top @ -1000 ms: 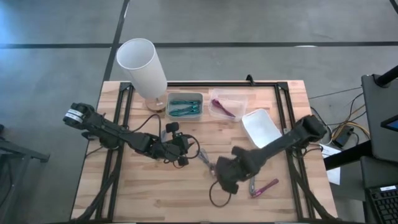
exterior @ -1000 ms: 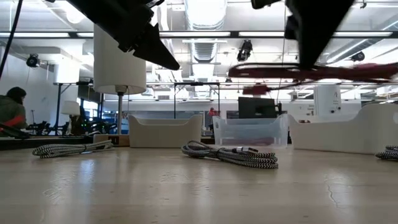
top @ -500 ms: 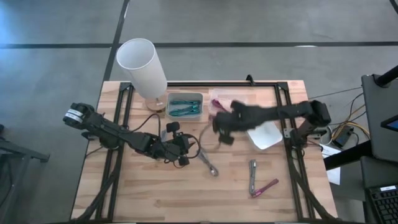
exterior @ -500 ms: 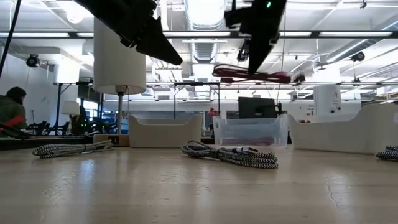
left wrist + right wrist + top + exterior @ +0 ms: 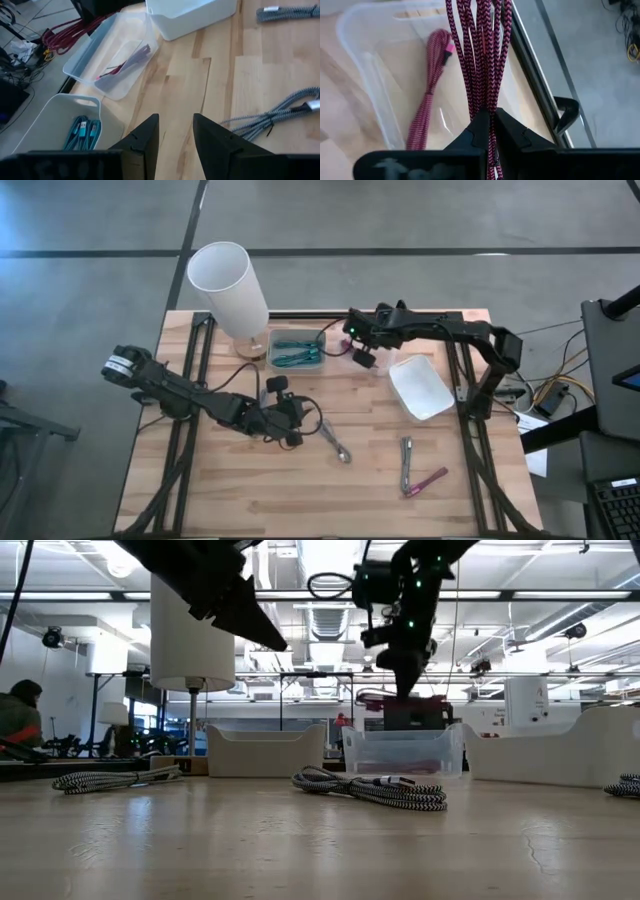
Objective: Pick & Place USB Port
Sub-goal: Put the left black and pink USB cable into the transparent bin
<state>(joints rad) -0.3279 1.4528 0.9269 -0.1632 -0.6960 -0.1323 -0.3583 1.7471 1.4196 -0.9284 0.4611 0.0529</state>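
right gripper (image 5: 362,352): i read it over the clear bin (image 5: 381,340) at the far side of the surface (image 5: 230,490), fingers (image 5: 481,127) clamped on a bundled magenta cable (image 5: 480,55) that hangs from them above the bin; a second magenta cable (image 5: 430,95) already lies inside that bin;
left gripper (image 5: 296,423): i see it hovering high near the middle of the surface, fingers (image 5: 142,140) parted with a gap between them, holding nothing;
grey bin (image 5: 296,350): just beside the clear bin, toward the lamp, holding teal cables (image 5: 292,352);
white bin (image 5: 419,386): tilted, on the right side, near the clear bin;
lamp (image 5: 230,288): white cylindrical shade, far left corner of the surface, base touching the grey bin's side as far as i can tell;
black-and-white braided cable (image 5: 336,444): loose on the surface, just beside the left gripper;
second braided cable (image 5: 405,463) and a short magenta cable (image 5: 427,480): near the front right, close together;
person (image 5: 16,718): seated in the room beyond, seen in the low view.
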